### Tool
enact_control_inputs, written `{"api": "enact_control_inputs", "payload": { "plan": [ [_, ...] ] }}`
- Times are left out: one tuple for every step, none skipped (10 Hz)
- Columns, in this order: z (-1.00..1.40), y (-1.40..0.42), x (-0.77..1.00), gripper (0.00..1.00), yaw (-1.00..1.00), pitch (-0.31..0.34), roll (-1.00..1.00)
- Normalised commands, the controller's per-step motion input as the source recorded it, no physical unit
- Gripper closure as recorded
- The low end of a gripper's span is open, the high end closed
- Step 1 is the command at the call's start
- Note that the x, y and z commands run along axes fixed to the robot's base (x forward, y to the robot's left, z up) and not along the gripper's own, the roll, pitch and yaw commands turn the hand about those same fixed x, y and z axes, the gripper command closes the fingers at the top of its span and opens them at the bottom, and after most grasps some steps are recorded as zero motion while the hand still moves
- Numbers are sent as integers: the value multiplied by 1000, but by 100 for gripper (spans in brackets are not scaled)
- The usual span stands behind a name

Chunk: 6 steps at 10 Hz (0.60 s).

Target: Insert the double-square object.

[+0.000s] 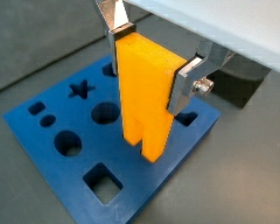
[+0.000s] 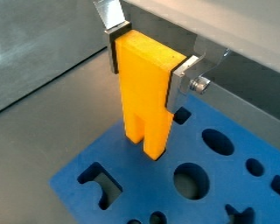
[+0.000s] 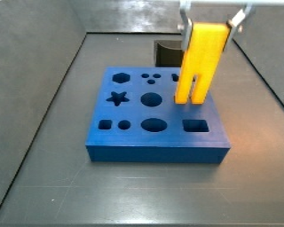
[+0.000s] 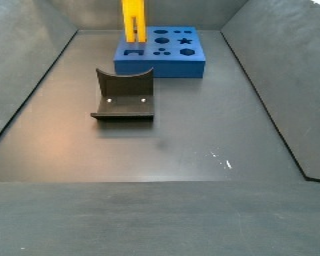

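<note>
You have the gripper (image 3: 212, 16) holding the double-square object (image 3: 201, 62) upright, prongs down, over the block with shaped holes (image 3: 156, 124); the curved block (image 4: 124, 96) sits apart, nearer the table's middle.

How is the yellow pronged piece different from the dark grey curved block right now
The double-square object is bright yellow; the dark grey curved block is dull and dark. The yellow piece hangs upright in the gripper above the blue block; the grey block rests on the floor, apart from it. Neither is inserted.
</note>
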Motion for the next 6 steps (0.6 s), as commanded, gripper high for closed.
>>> {"api": "enact_control_inputs", "payload": {
  "plan": [
    [-894, 0, 146, 100, 0, -94, 0],
    [-880, 0, 71, 100, 0, -69, 17],
    [-771, 0, 0, 100, 0, -11, 119],
    [-697, 0, -57, 100, 0, 0, 174],
    [-314, 0, -11, 100, -9, 0, 74],
    [0, 0, 0, 100, 0, 0, 0]
  ]
}}
